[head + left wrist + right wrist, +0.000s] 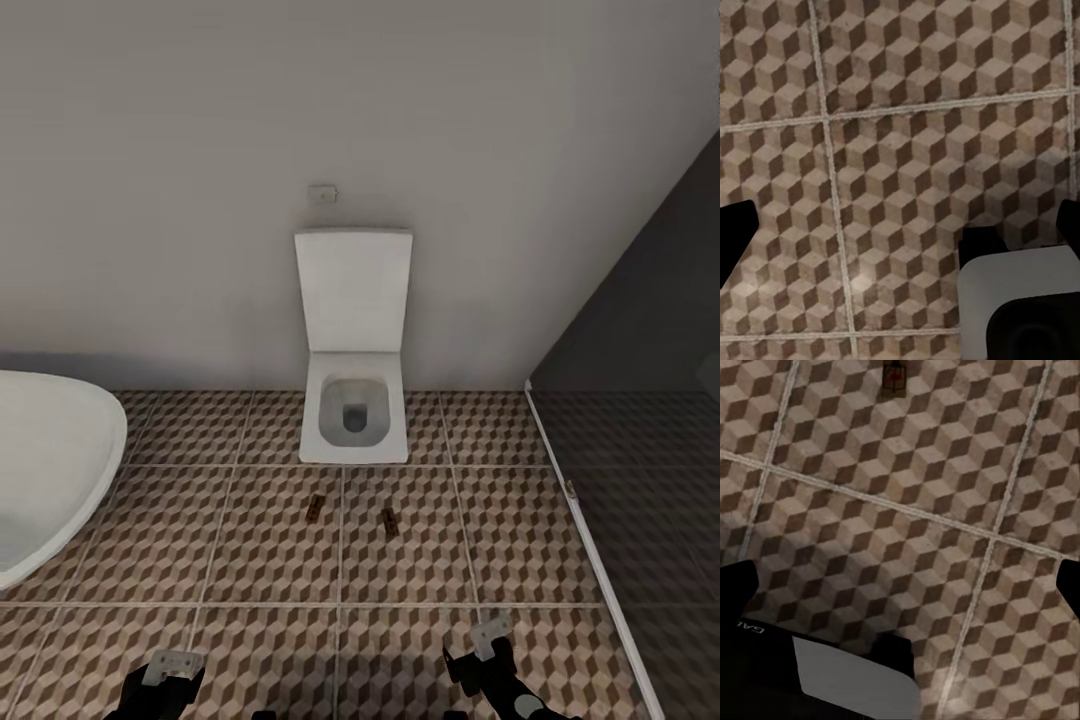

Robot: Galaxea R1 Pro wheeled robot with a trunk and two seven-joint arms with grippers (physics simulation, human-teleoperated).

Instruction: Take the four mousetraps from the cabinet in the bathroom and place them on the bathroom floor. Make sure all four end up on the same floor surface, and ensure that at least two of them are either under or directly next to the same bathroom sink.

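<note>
While facing a plain matt grey wall [200,150], looking down over a floor [250,540] of large square tiles, printed with small brown, beige and white cubes and split by pale grout lines. To the right, a dark shower tray [650,470] behind a thin pale edge; to the left, the smooth white rounded rim of a tub [50,450]. Dead ahead, a boxy white toilet [355,400], lid raised flat against the wall, under a small grey flush plate [322,194]. Low at the near edge, left gripper [170,675] and right gripper [490,650], both hung well above the tiles, jaws spread wide and pinching nothing, probably because a put-down has been finished. Smallest, two traps [315,507] [389,520]: flat brown wooden slips with dark wire, lying apart on the tiles just before the toilet, each near a grout line; one caught again [895,376] from the right wrist, red mark showing. Laid flat on the patterned tiles as the task wants, so likely half the count down; closeness to a sink cannot be judged from here.
</note>
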